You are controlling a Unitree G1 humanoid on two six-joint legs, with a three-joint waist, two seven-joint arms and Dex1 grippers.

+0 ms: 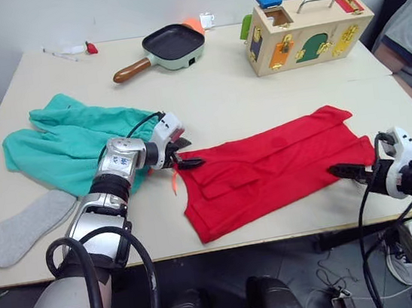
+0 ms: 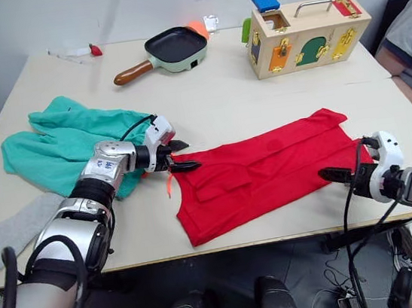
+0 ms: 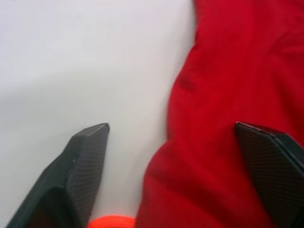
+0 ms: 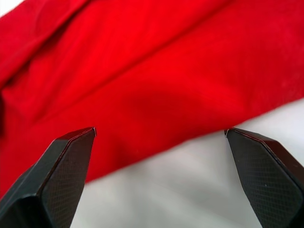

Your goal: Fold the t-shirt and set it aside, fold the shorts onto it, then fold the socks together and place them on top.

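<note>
The red t-shirt (image 1: pixel 269 168) lies partly folded on the table's front right area. My left gripper (image 1: pixel 189 161) is open at the shirt's left edge, one finger over bare table and the other over the red cloth (image 3: pixel 228 95). My right gripper (image 1: pixel 343 172) is open at the shirt's right front edge, its fingers straddling the hem (image 4: pixel 156 118). The teal shorts (image 1: pixel 67 138) lie spread at the left, partly under my left forearm, with the orange drawstring (image 1: pixel 174 179) trailing toward the shirt. A grey sock (image 1: pixel 26 227) lies flat near the front left edge.
A frying pan (image 1: pixel 169 46) and a wooden latch box (image 1: pixel 307 30) stand at the back of the table (image 1: pixel 213 96). A small red object (image 1: pixel 91 47) lies at the back left. A person's arm in a grey sleeve (image 1: pixel 411 39) is at the right edge.
</note>
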